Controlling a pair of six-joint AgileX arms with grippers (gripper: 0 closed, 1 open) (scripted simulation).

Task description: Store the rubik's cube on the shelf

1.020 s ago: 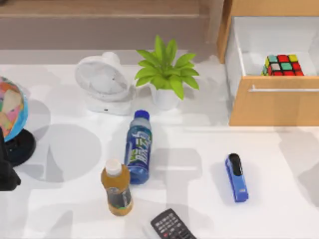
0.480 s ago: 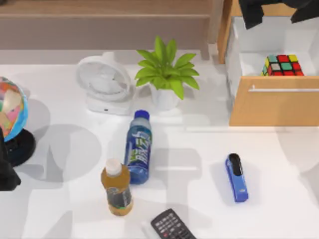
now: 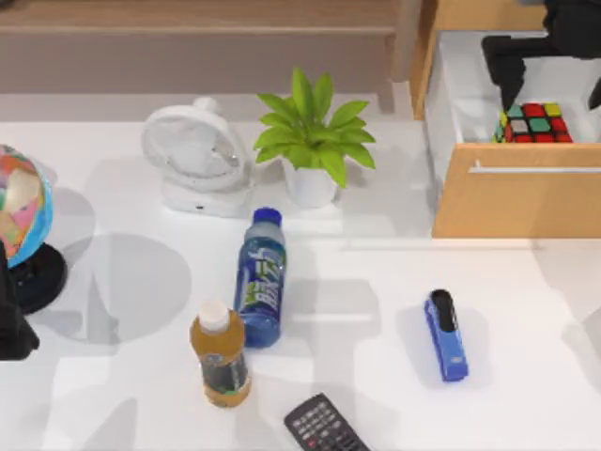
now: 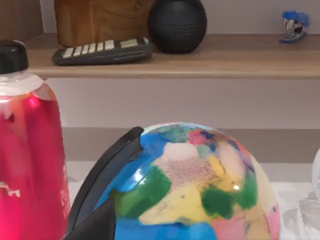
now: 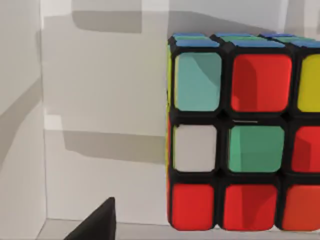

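The right gripper (image 3: pixel 554 80) hangs over the open drawer (image 3: pixel 449 103) of the orange-wood cabinet (image 3: pixel 512 202) at the desk's far right corner, its dark fingers spread wide with one fingertip (image 3: pixel 512 85) just above the rubik's cube (image 3: pixel 532 123); it grasps nothing. The cube sits inside the white-lined drawer, against the drawer's front panel, and the right wrist view shows its red, teal, green and white stickers close up (image 5: pixel 240 145) against the drawer's pale wall. The shelf (image 3: pixel 197 19) runs along the far edge of the desk (image 3: pixel 376 282), to the left of the cabinet; in the left wrist view the shelf (image 4: pixel 200 65) carries a calculator (image 4: pixel 102 51), a black ball (image 4: pixel 177 25), a wooden block (image 4: pixel 100 20) and a small blue stapler (image 4: pixel 294 25). The left arm (image 3: pixel 11 319) stays parked at the desk's left edge beside the globe (image 3: pixel 23 202); whether its gripper is spread or closed cannot be told. A blue bottle (image 3: pixel 260 277) lies near the middle, its label unreadable, touching an upright amber bottle (image 3: pixel 219 355). A fan (image 3: pixel 195 155) and potted plant (image 3: pixel 312 136) stand behind them; a blue stapler (image 3: pixel 445 334) and remote (image 3: pixel 322 427) lie nearer the front edge.
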